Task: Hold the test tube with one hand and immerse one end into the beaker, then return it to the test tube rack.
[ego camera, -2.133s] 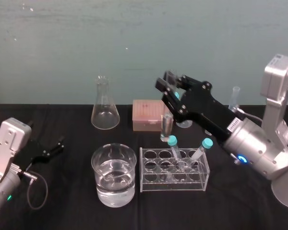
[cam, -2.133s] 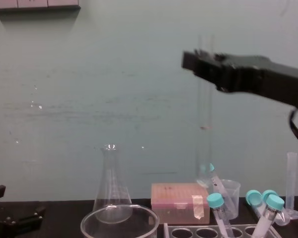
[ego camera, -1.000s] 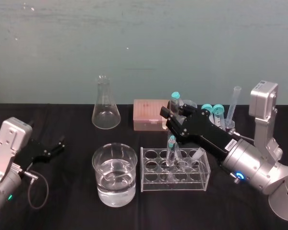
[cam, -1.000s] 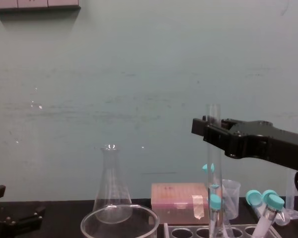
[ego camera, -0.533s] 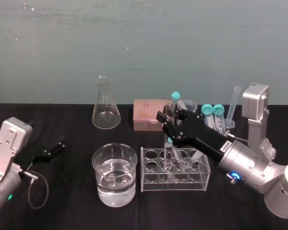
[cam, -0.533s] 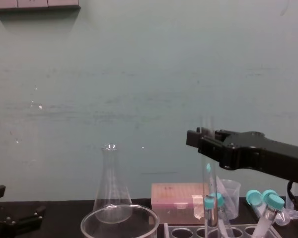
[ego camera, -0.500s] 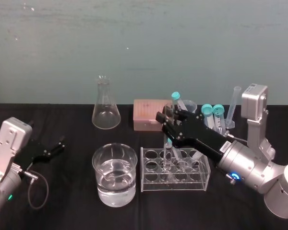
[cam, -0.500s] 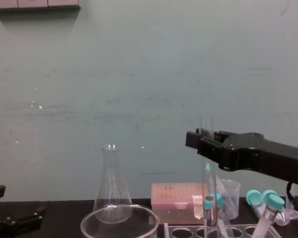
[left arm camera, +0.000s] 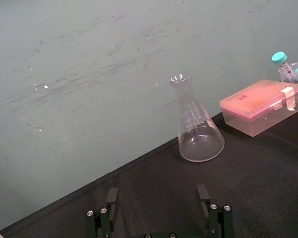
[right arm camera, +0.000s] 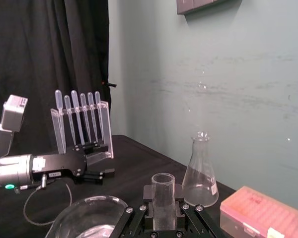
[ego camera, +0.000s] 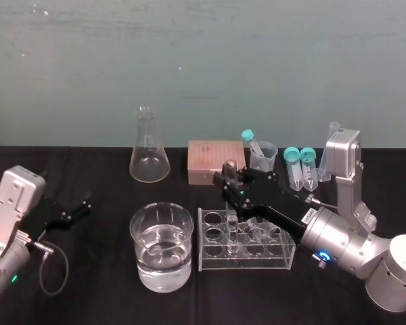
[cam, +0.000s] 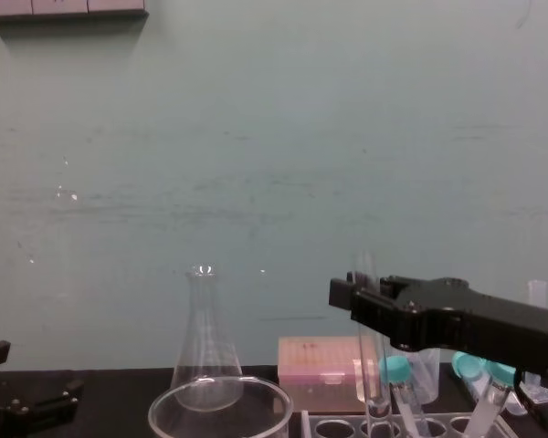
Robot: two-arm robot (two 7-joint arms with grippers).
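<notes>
Right claw [ego camera: 229,179] grips the test tube [ego camera: 232,230] — upright in the test tube rack [ego camera: 213,261] — left claw [ego camera: 81,205] parked open.

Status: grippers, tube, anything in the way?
Right gripper shut on test tube, standing in test tube rack. Left gripper open, parked left. Beaker beside rack, apart.

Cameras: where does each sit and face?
Head view: high, looking down; both arms, right gripper holding the long clear glass test tube in the pale plastic rack.
Chest view: low, facing the wall; right gripper.
Left wrist view: facing the clear conical glass flask; left gripper's open fingers.
Right wrist view: facing the left arm; fingers around the tube.
Both wrist views share the flask.
</notes>
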